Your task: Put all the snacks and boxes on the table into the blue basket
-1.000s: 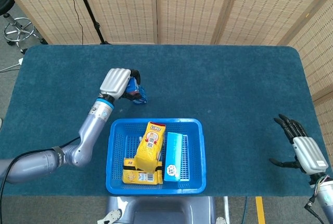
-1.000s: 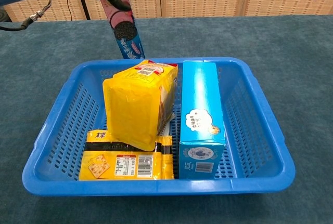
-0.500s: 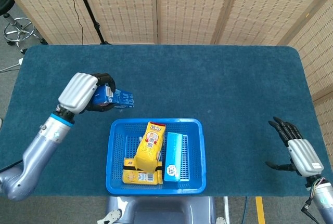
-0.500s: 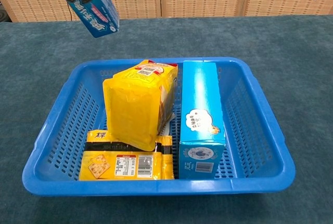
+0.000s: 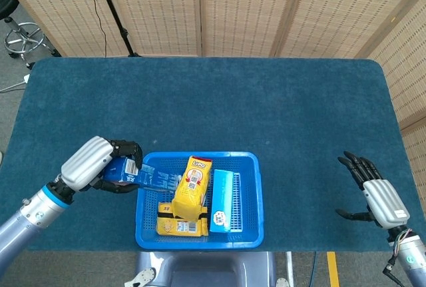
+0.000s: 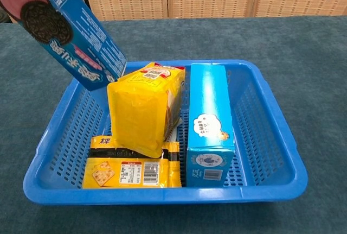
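Left hand fingers apparently wrap the cookie box above the basket.

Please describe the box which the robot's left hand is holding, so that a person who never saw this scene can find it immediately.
Look at the blue basket near the front edge of the table, then at its left rim. There the left hand holds a long blue cookie box, tilted, its far end over the basket's left side. Unlike the plain light-blue box standing inside, it shows a dark sandwich cookie on pink and is off the basket floor.

Left robot hand curled w/ load; right robot hand fingers spread, empty.
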`<state>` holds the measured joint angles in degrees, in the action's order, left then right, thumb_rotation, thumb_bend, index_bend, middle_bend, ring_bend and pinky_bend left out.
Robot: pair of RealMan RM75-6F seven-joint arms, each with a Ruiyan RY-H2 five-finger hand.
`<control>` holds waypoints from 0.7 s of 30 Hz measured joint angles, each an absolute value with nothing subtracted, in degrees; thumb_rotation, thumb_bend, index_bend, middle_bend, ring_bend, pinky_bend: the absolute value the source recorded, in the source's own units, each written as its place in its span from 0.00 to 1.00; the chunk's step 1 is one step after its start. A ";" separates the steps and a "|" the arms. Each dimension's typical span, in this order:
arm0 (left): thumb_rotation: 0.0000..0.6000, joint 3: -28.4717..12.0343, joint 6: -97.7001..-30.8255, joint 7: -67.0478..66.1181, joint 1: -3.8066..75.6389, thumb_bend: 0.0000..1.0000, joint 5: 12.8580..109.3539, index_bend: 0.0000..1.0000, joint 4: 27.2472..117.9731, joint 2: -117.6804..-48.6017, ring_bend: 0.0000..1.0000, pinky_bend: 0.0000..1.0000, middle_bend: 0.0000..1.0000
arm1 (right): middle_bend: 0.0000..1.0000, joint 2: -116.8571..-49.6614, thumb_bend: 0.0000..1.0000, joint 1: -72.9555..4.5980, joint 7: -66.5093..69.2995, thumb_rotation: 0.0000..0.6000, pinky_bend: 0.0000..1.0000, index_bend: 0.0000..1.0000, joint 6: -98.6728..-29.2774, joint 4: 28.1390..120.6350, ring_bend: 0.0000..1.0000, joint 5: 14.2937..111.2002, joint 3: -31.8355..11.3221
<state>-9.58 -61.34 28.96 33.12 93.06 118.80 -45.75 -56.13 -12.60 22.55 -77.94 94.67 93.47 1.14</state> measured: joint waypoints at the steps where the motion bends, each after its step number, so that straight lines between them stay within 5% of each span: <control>1: 1.00 -9.02 -61.02 30.86 33.20 0.44 94.03 0.66 118.65 -45.77 0.59 0.64 0.61 | 0.00 -56.09 0.00 -12.60 22.61 1.00 0.02 0.00 -77.98 94.64 0.00 93.49 1.12; 16: 1.00 -3.22 -50.30 42.83 38.98 0.44 97.86 0.66 117.06 -47.32 0.59 0.64 0.61 | 0.00 -55.70 0.00 -12.27 23.44 1.00 0.02 0.00 -78.40 94.34 0.00 93.06 0.75; 21: 1.00 -2.70 -48.29 40.64 39.74 0.41 95.08 0.54 116.07 -48.95 0.49 0.58 0.51 | 0.00 -55.70 0.00 -12.30 23.48 1.00 0.02 0.00 -78.30 94.37 0.00 93.37 0.87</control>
<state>-2.70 -48.29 40.64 39.74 95.08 116.07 -48.95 -55.70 -12.30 23.48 -78.30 94.37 93.37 0.87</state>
